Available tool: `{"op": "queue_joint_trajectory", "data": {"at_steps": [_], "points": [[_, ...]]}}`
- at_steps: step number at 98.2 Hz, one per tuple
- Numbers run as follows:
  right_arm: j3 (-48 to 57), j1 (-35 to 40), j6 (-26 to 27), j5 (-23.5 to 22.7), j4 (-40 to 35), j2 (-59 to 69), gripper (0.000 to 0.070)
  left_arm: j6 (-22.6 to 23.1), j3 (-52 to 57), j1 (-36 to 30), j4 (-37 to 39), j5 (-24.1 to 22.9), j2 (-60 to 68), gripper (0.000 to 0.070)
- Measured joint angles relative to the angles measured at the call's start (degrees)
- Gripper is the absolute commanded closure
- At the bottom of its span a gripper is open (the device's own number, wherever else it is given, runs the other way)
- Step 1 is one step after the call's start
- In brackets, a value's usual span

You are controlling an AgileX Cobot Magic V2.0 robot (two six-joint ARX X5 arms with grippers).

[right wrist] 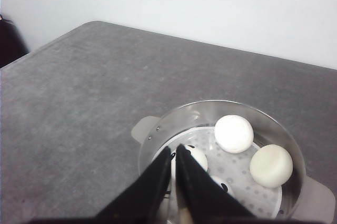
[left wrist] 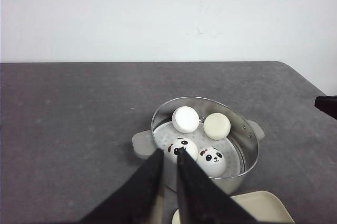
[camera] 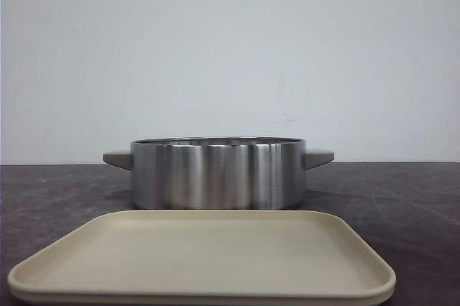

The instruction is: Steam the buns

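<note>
Four buns lie inside a steel steamer pot (camera: 218,173) on its perforated insert. In the left wrist view two show panda faces (left wrist: 183,148) (left wrist: 211,161), and two show plain sides, one white (left wrist: 185,119) and one cream (left wrist: 217,125). In the front view the pot wall hides them all. My left gripper (left wrist: 169,152) hangs above the pot's near rim, shut and empty. My right gripper (right wrist: 174,149) hangs above the pot (right wrist: 158,134) from the other side, shut and empty, and covers part of a panda bun (right wrist: 196,156).
An empty beige tray (camera: 208,256) lies on the dark grey table in front of the pot; its corner shows in the left wrist view (left wrist: 258,208). The pot has a grey handle on each side (camera: 117,159). A white wall stands behind the table.
</note>
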Motion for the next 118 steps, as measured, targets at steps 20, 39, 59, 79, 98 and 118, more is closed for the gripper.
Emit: {"op": "queue_joint_trajectory", "data": {"at_steps": [20, 39, 59, 79, 98, 118], "points": [[-0.83, -1.09, -0.02, 0.48, 0.26, -6.27, 0.0692, 0.0, 0.0, 0.0, 0.02, 0.0, 0.0, 0.07], [-12.41, -10.95, -3.3, -0.81, 6.21, -16.48, 0.0692, 0.0, 0.0, 0.0, 0.02, 0.0, -0.04, 0.07], [-31.26, -25.33, -6.54, -9.42, 11.47, -33.51, 0.0692, 0.0, 0.0, 0.0, 0.0, 0.0, -0.04, 0.07], [-45.31, -40.72, -7.1, -15.56, 10.88, -52.06, 0.0692, 0.0, 0.0, 0.0, 0.02, 0.0, -0.04, 0.07], [-52.63, -52.26, -8.63, -18.23, 10.38, -60.96, 0.0692, 0.0, 0.0, 0.0, 0.02, 0.0, -0.04, 0.07], [-56.48, -54.29, -9.46, -19.65, 6.05, -63.08, 0.0692, 0.0, 0.0, 0.0, 0.0, -0.02, -0.04, 0.07]]}}
